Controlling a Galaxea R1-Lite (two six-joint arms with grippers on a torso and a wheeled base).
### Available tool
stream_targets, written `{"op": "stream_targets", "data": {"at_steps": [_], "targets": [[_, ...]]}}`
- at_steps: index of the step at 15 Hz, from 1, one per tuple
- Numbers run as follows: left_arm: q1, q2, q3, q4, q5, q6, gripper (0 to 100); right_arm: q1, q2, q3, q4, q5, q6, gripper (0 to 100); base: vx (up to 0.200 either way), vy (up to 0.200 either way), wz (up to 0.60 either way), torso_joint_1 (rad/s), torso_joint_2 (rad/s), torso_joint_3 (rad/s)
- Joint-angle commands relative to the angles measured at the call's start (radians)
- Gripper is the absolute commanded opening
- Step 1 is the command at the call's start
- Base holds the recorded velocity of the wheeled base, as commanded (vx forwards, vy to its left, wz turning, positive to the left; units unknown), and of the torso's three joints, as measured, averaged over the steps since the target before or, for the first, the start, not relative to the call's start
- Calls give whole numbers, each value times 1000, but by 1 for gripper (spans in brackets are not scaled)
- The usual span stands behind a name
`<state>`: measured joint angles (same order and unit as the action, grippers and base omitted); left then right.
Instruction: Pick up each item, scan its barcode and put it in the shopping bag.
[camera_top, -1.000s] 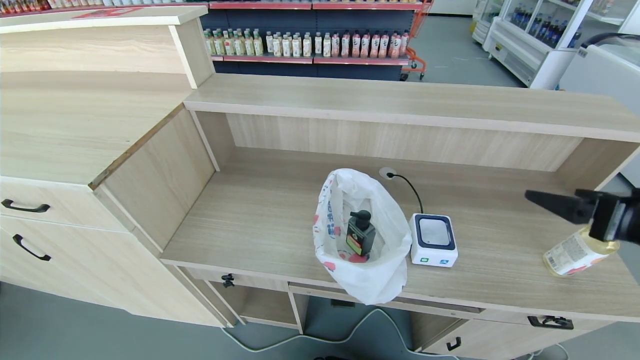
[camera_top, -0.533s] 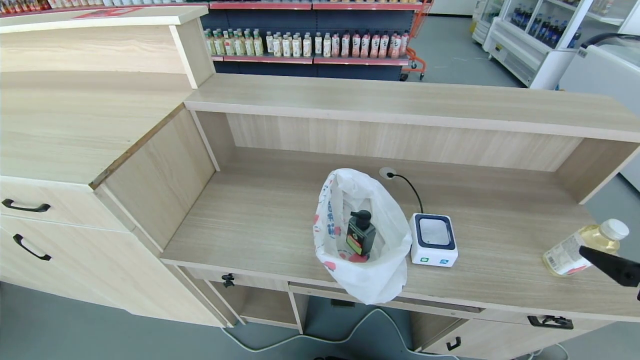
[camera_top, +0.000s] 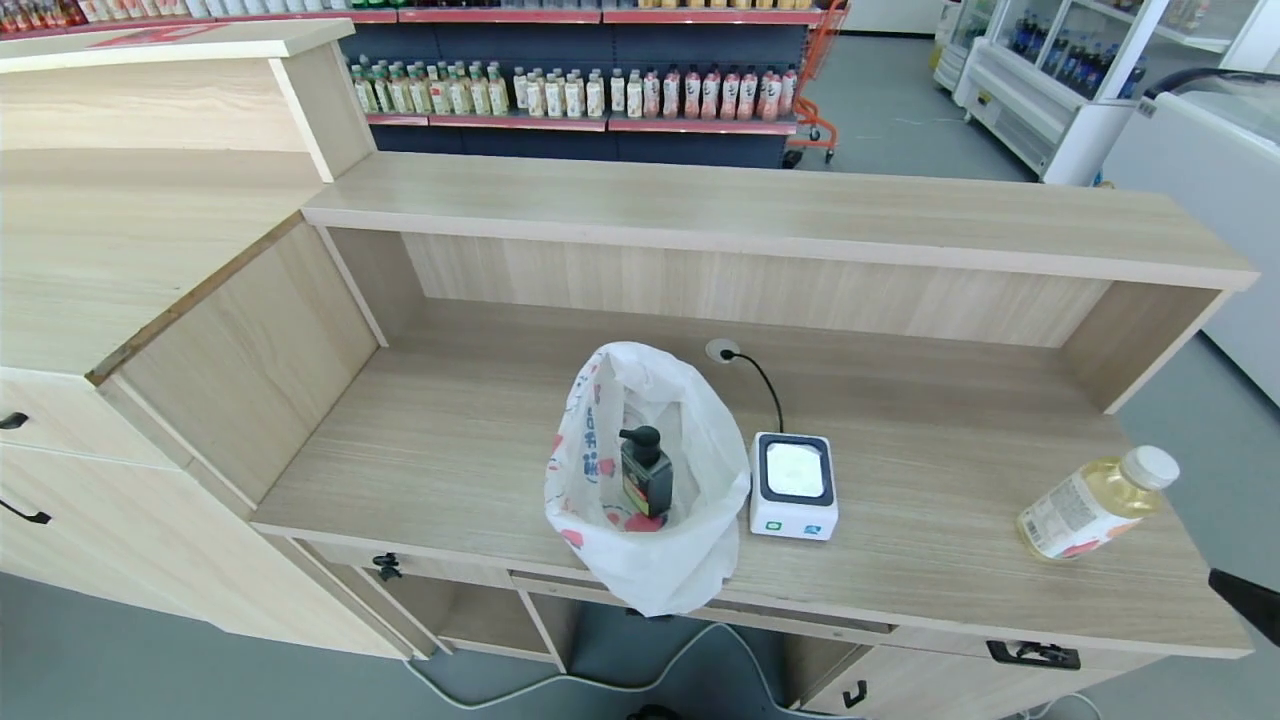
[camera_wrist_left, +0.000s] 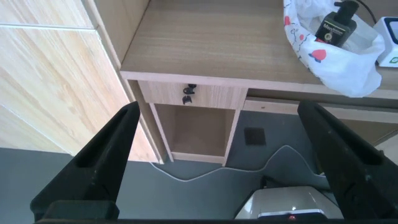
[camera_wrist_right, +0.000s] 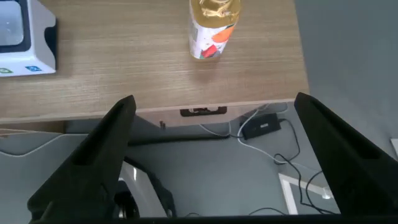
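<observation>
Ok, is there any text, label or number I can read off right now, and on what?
Nothing reads clearly.
shopping bag: blue and red print, creased, unreadable.
pump bottle: white lettering on the label, too blurred.
scanner: two small front icons, no legible words.
oil bottle: label print too small.

tabletop light wood | 3 items | shopping bag upright at front edge | scanner just R of it | bottle upright, far R
</observation>
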<state>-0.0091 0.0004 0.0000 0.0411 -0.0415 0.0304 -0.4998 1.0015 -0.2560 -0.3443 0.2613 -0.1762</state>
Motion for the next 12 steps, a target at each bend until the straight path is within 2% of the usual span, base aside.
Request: {"op": "stream_targets", "data": {"at_steps": [1,12], "targets": [[0,1,0,0,0,-1,100,-3,9,-8,1,24,3,100,0,-200,0,-2,-2,2],[0,1,0,0,0,-3,100,-5,3,30,4,26,-3,100,0,-200,0,1,2,3]]}}
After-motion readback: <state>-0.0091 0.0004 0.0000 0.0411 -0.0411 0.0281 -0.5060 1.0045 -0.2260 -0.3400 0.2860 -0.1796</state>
